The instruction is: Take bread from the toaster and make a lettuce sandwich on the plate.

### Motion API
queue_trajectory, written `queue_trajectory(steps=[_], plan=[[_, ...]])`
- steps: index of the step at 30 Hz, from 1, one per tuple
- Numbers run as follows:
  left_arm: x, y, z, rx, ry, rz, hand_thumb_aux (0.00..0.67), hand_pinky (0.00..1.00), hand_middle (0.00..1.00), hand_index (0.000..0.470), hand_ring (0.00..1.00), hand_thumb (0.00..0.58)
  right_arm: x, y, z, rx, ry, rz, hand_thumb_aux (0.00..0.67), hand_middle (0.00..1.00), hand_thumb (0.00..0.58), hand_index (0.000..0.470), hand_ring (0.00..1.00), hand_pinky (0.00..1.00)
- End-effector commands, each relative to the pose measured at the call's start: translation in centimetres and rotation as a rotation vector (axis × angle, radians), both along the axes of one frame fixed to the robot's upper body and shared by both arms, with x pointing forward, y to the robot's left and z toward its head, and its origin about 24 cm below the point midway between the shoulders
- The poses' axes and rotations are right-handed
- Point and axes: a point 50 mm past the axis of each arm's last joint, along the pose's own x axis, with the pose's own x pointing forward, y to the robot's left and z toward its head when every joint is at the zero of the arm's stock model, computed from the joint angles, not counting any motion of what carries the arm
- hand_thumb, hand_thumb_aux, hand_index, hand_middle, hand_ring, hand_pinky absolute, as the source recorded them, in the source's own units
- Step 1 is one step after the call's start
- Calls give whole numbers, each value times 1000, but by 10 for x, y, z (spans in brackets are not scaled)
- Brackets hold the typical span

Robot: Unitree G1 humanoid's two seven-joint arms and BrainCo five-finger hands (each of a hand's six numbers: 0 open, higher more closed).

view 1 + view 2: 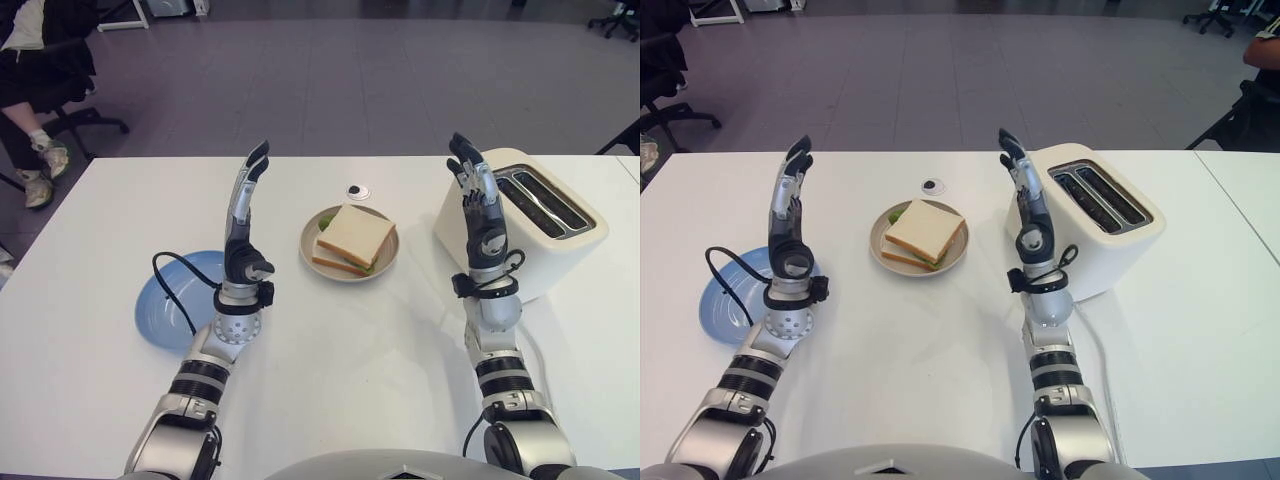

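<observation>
Far left, toward the left edge of the white table point(330, 360): a light-blue shallow bowl point(160, 315), not in use. Just right of it the left hand point(242, 215) stands upright, fingers straight, holding nothing. Mid-table toward the far edge, a round beige plate point(388, 258) carries the sandwich point(355, 235): two white bread slices stacked, green lettuce point(326, 220) peeking out far-left. The right hand point(482, 205) is also upright, extended and empty, in front of the white two-slot toaster point(560, 245) near the right edge. Slots look empty, hard to confirm. Hands parked clear of the plate: reads as task done.
</observation>
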Motion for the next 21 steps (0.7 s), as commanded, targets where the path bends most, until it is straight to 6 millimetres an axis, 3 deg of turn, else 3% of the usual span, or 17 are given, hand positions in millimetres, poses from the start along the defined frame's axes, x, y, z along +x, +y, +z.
queue_trajectory(steps=[1,21], plan=[[-2,-3,-2,-5,14,4,0,0,0,0,0,0,-5,-1,0,-19,-26,-39,0,0,0,0,0,0],[3,-10,-1,49,12,-18,0,0,0,0,0,0,-8,7,-2,-61,-18,-15,0,0,0,0,0,0]])
